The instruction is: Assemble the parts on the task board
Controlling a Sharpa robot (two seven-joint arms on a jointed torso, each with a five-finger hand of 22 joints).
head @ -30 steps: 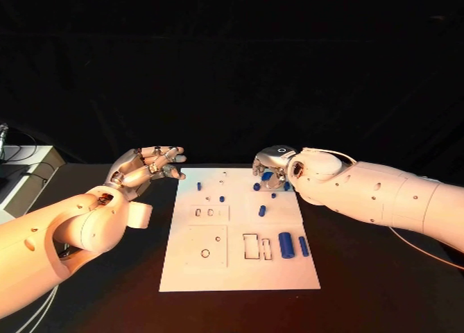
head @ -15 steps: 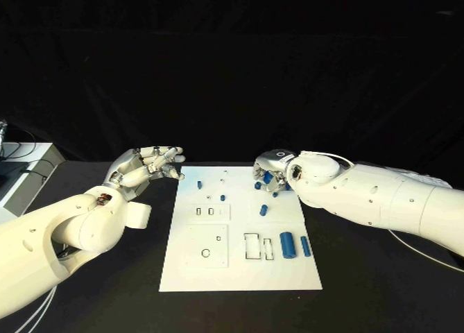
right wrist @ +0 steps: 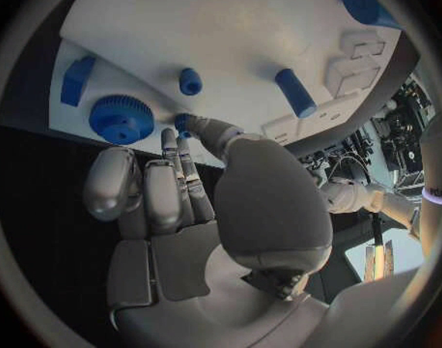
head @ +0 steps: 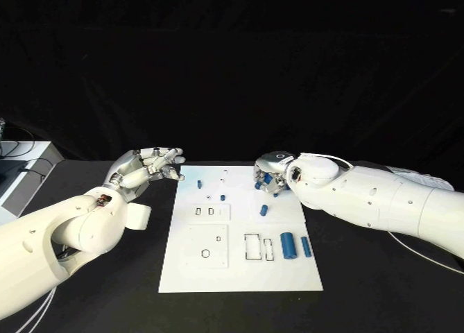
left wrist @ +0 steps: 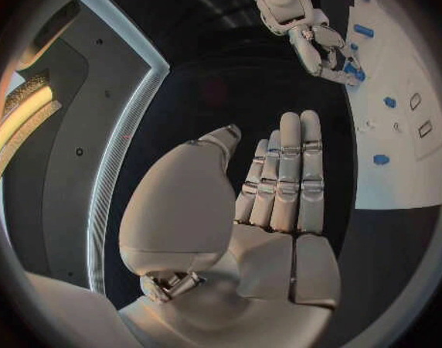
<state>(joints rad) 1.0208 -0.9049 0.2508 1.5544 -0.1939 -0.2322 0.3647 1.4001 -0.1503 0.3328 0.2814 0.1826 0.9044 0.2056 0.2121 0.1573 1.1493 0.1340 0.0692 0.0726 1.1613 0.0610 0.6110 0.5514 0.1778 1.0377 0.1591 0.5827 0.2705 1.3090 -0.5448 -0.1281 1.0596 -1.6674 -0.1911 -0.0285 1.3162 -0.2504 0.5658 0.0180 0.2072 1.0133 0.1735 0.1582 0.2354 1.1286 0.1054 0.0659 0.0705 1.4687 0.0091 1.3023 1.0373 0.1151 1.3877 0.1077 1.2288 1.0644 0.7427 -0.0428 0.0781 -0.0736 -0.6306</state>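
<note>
Under the right hand (head: 272,173), fingers curled at a blue part (right wrist: 185,122); whether it grips, I cannot tell. Press straight down, slowly. Left hand (head: 150,166) hangs spread, empty.

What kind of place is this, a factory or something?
More likely a lab test bench: a black table, dark backdrop, a white task board with small blue parts, and equipment with cables alongside.

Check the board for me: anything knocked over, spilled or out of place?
Nothing stands out. The white board lies flat and square on the black table, and the blue parts sit on it, none off its edge. The right hand works at the far edge; the left hand is beside the board, holding nothing.
</note>
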